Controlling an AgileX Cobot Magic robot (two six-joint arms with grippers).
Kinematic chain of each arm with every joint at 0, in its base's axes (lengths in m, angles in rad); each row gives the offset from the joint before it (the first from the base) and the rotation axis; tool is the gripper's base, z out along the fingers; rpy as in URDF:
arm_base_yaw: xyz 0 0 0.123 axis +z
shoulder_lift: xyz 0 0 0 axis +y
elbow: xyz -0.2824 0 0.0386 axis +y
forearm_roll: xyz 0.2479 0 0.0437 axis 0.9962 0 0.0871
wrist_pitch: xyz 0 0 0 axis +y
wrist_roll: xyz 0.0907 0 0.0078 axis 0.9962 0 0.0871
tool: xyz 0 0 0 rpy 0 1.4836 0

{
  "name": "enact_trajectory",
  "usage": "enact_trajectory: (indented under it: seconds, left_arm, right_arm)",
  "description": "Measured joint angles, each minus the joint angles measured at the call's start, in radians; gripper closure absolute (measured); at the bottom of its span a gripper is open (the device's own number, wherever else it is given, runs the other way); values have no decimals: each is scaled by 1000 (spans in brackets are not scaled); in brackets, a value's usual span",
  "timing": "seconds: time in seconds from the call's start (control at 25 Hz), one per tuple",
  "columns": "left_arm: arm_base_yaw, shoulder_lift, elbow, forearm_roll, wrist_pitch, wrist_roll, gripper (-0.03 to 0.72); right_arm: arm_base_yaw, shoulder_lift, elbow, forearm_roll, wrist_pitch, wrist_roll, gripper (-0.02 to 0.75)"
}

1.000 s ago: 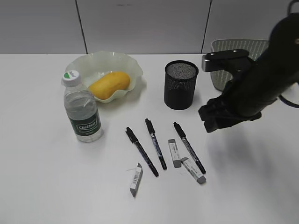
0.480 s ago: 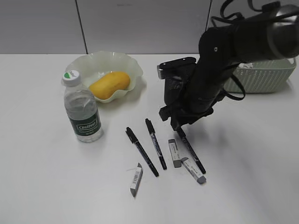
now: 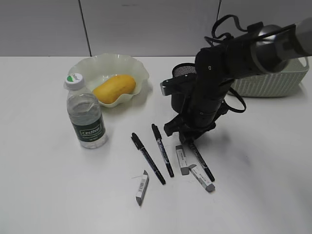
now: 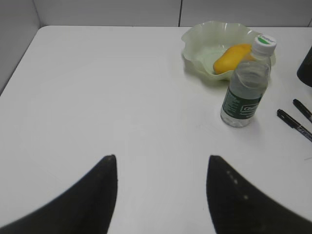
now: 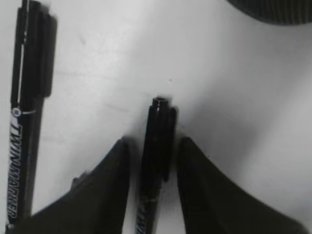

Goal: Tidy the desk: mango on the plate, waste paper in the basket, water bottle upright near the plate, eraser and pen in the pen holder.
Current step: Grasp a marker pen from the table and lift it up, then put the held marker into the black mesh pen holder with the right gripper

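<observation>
Since the earlier frame the right pincer (image 5: 152, 161) has descended, fingers apart, straddling but not clamping the rightmost pen (image 3: 200, 159). That slim black pen lies flat on the white desk (image 3: 44, 185), long axis running 11 to 5 o'clock, beside the mesh pen holder (image 3: 181, 73). Left pincer (image 4: 161, 168) apart, holding nothing.
</observation>
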Motion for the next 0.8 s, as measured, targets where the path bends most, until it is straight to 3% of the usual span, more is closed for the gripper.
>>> enact_trajectory:
  seconds: [0.2,0.4,0.52,0.64,0.8]
  left_arm:
    - [0,0,0,0,0,0,253]
    - [0,0,0,0,0,0,254]
    - [0,0,0,0,0,0,254]
    - [0,0,0,0,0,0,254]
    - [0,0,0,0,0,0,254]
  right_arm:
    - [0,8,0,-2,0,0,603]
    - [0,-30,20,-4,11,0,601]
    - [0,-174,103,-4,-62,0,601]
    - [0,-400,267,-11,-326,-8,601]
    - [-11,-580,491,-103,-1024,-55,603]
